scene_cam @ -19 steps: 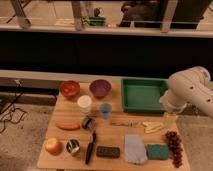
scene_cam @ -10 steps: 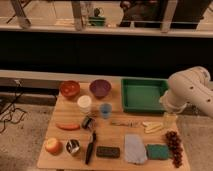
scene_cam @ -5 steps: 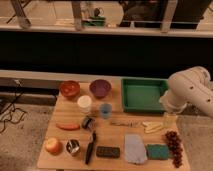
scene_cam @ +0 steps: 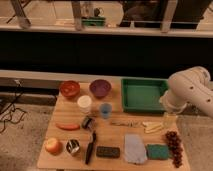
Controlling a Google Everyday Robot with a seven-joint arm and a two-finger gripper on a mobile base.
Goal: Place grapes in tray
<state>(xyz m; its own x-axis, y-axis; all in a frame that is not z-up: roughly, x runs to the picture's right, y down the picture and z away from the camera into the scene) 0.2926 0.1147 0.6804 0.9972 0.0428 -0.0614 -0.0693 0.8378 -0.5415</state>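
Note:
The grapes (scene_cam: pixel 174 146), a long bunch of dark red-purple berries, lie at the table's front right corner, right of the green sponge (scene_cam: pixel 157 151). The green tray (scene_cam: pixel 143 94) sits at the back right of the table and looks empty. My white arm comes in from the right. My gripper (scene_cam: pixel 169 120) hangs below it, over the table's right edge, well above and behind the grapes and in front of the tray.
On the wooden table (scene_cam: pixel 115 131): an orange bowl (scene_cam: pixel 69 89), a purple bowl (scene_cam: pixel 100 88), a white cup (scene_cam: pixel 84 103), a blue cup (scene_cam: pixel 105 110), a carrot (scene_cam: pixel 67 126), an apple (scene_cam: pixel 52 145), a black knife (scene_cam: pixel 90 147), a grey cloth (scene_cam: pixel 134 148), a banana (scene_cam: pixel 152 127).

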